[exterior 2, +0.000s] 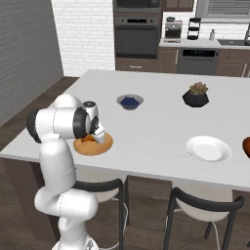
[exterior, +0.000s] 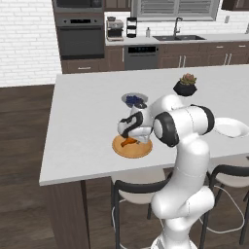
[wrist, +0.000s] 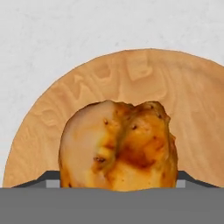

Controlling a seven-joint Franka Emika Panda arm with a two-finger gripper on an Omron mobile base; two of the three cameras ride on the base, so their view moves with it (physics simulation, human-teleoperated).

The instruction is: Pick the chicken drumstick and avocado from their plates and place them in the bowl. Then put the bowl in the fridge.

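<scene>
On the left of the island counter [exterior 2: 161, 127], the gripper [exterior: 138, 140] is down over the wooden plate [exterior 2: 93, 145], with the chicken drumstick [wrist: 117, 146] lying on the plate between its fingers. Whether the jaws already pinch the meat I cannot tell. A good grasp likely means squeezing across the thick middle, then lifting straight up so the plate stays put. Farther right sit the white plate [exterior 2: 209, 149] and, at the edge, the reddish-brown bowl [exterior 2: 246, 145].

White brick wall [exterior: 24, 39] left of oven [exterior: 80, 36]; dark wood floor [exterior: 22, 146]; stools [exterior 2: 205, 215] under island [exterior 2: 156, 88].
</scene>
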